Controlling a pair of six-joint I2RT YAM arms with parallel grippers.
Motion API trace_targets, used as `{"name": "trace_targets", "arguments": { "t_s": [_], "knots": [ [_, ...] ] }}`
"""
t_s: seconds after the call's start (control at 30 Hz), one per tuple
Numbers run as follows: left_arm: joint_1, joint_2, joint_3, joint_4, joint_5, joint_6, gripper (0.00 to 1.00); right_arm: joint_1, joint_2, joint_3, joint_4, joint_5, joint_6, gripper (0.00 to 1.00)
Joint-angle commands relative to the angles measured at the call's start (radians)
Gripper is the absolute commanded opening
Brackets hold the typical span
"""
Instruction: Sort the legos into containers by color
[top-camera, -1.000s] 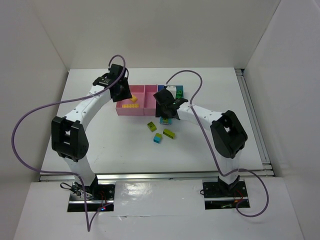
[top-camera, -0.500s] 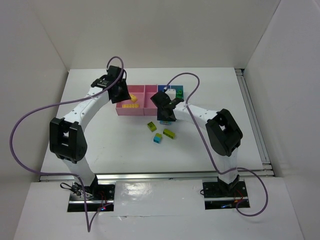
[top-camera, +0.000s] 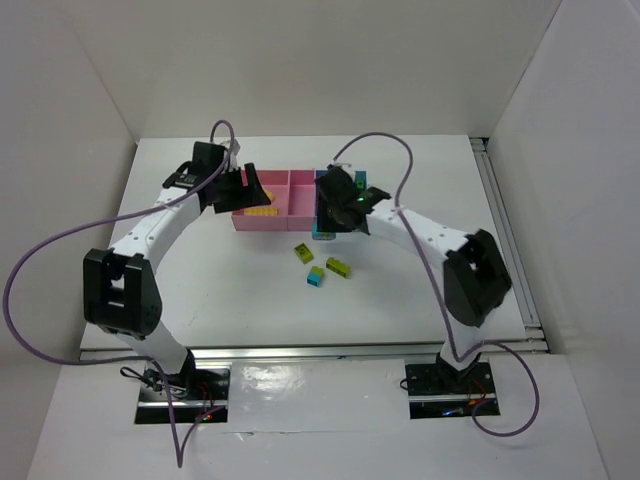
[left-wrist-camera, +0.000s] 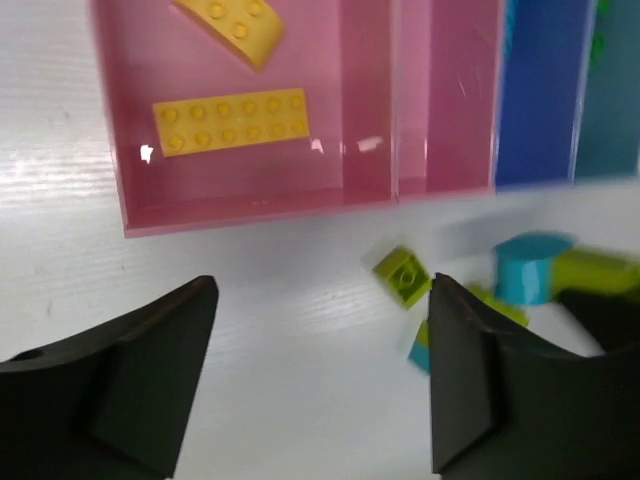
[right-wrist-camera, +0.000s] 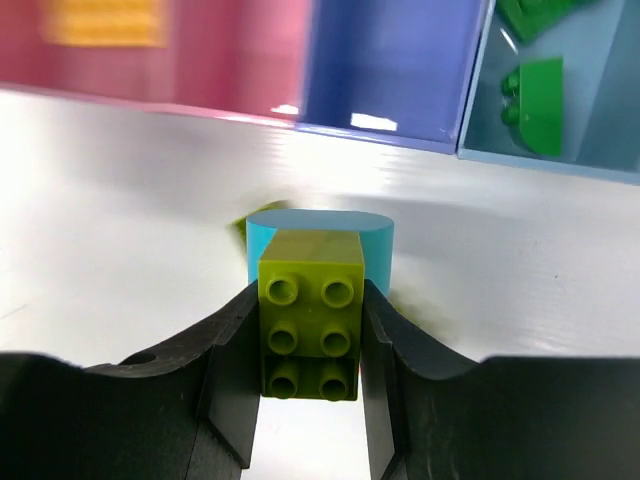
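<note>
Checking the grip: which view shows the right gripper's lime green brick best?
Right wrist: the lime green brick is sharp between the fingers of the right gripper. Left wrist shows a blur at its edge; in top external the gripper hides it.

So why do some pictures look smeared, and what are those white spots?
Left wrist view: the cyan plastic brick at right is smeared; the white spots are glare on the wide pink plastic bin. Right wrist view: the close lime green studded plastic brick is sharp, the blue-violet plastic bin behind is blurred. Top view: even, soft light.
</note>
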Motion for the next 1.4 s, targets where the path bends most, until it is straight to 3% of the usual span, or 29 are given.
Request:
{"name": "trace_targets", "arguments": {
  "t_s": [0.0, 0.17, 0.23, 0.33, 0.43, 0.53, 1.07, 1.27, 1.37],
  "knots": [
    [0.028, -0.13, -0.098, 0.178, 0.326, 0.156, 0.89, -0.092, -0.264, -0.051, 0.078, -0.227, -0.094, 0.23],
    [-0.018, -0.175, -0.142, 0.196, 0.551, 0.244, 0.95, -0.242, -0.397, -0.177, 0.118, -0.551, -0.134, 0.22],
    [-0.058, -0.175, -0.142, 0.196, 0.561, 0.273, 1.0, -0.302, -0.415, -0.186, 0.127, -0.692, -0.143, 0.22],
    [-0.147, -0.175, -0.132, 0.196, 0.585, 0.311, 1.0, -0.361, -0.406, -0.195, 0.14, -0.856, -0.143, 0.22],
    [-0.238, -0.155, -0.107, 0.181, 0.523, 0.354, 1.0, -0.392, -0.385, -0.205, 0.164, -0.991, -0.132, 0.22],
    [-0.29, -0.131, -0.081, 0.172, 0.432, 0.365, 1.0, -0.414, -0.352, -0.205, 0.164, -1.071, -0.123, 0.22],
    [-0.417, -0.057, -0.003, 0.192, 0.305, 0.408, 1.0, -0.433, -0.303, -0.223, 0.187, -1.177, -0.101, 0.21],
    [-0.417, -0.039, 0.017, 0.192, 0.314, 0.408, 0.81, -0.433, -0.294, -0.223, 0.199, -1.187, -0.092, 0.21],
    [-0.417, -0.039, 0.017, 0.192, 0.305, 0.408, 0.61, -0.433, -0.294, -0.232, 0.199, -1.187, -0.092, 0.21]
  ]
}}
